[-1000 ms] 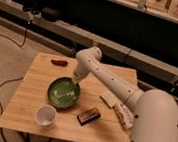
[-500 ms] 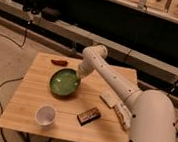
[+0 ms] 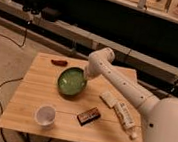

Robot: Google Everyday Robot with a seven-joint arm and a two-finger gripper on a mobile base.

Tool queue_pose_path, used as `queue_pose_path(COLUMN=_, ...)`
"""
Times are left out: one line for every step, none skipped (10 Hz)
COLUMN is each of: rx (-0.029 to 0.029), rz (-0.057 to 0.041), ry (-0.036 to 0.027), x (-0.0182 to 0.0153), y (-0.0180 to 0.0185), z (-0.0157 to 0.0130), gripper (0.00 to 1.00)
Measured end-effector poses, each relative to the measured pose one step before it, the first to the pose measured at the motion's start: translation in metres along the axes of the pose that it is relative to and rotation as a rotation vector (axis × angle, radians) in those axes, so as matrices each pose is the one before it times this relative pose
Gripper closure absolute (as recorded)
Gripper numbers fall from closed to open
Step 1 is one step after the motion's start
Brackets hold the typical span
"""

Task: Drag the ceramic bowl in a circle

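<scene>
The ceramic bowl (image 3: pixel 72 82) is a wide shallow green bowl with a dark rim, held tilted over the wooden table (image 3: pixel 32 102) a little behind its middle. My gripper (image 3: pixel 86 75) hangs from the white arm at the bowl's far right rim, holding it. The small white cup (image 3: pixel 45 115) stands near the table's front left, apart from the bowl.
A dark snack bar (image 3: pixel 88 116) lies in front of the bowl. A white packet (image 3: pixel 108 99) and a tube-like item (image 3: pixel 125 116) lie to the right. A small reddish-brown object (image 3: pixel 59 62) lies at the back left. Cables run on the floor to the left.
The bowl has been carried toward the back of the table and slightly left, then a little right, with the gripper moving along at its rim.
</scene>
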Motion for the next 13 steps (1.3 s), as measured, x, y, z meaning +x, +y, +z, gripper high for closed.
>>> queue_pose_path(rx=-0.00477, rz=-0.00113, ry=-0.03091, x=-0.02311, y=0.00743, z=-0.00387, gripper=1.0)
queue_pose_path(rx=0.00783, rz=-0.00505, ry=-0.03642, x=-0.02603, y=0.00391, z=-0.0038, gripper=1.0)
queue_pose_path(rx=0.01117, rz=-0.01154, ry=-0.01548, x=-0.01157, y=-0.00149, z=-0.00154, gripper=1.0)
queue_pose_path(rx=0.0225, rz=-0.03295, ry=-0.00757, x=-0.00764, y=-0.00895, z=-0.00291, gripper=1.0)
queue_pose_path(rx=0.03233, rz=-0.05484, ry=0.00232, x=-0.00148, y=-0.01819, z=-0.00195, gripper=1.0)
queue_pose_path(rx=0.02696, rz=-0.04636, ry=0.00564, x=0.00208, y=-0.01502, z=-0.00021, gripper=1.0)
queue_pose_path(rx=0.03146, rz=-0.04439, ry=0.00621, x=0.00622, y=-0.01686, z=0.00262, gripper=1.0)
queue_pose_path(rx=0.03115, rz=-0.02778, ry=0.00562, x=0.00938, y=-0.01289, z=0.0044, gripper=1.0)
queue_pose_path(rx=0.02517, rz=-0.02312, ry=0.00407, x=0.00945, y=-0.00846, z=0.00584, gripper=1.0)
queue_pose_path(rx=0.01024, rz=-0.01535, ry=0.00126, x=0.00764, y=-0.00262, z=0.006, gripper=1.0)
queue_pose_path(rx=-0.00085, rz=-0.00199, ry=-0.00155, x=0.00429, y=0.00374, z=0.00483, gripper=1.0)
queue_pose_path(rx=-0.00356, rz=0.00608, ry=-0.00582, x=0.00281, y=0.00725, z=0.00533, gripper=1.0)
queue_pose_path(rx=-0.00015, rz=0.00039, ry=-0.00056, x=0.00035, y=0.00037, z=0.00018, gripper=1.0)
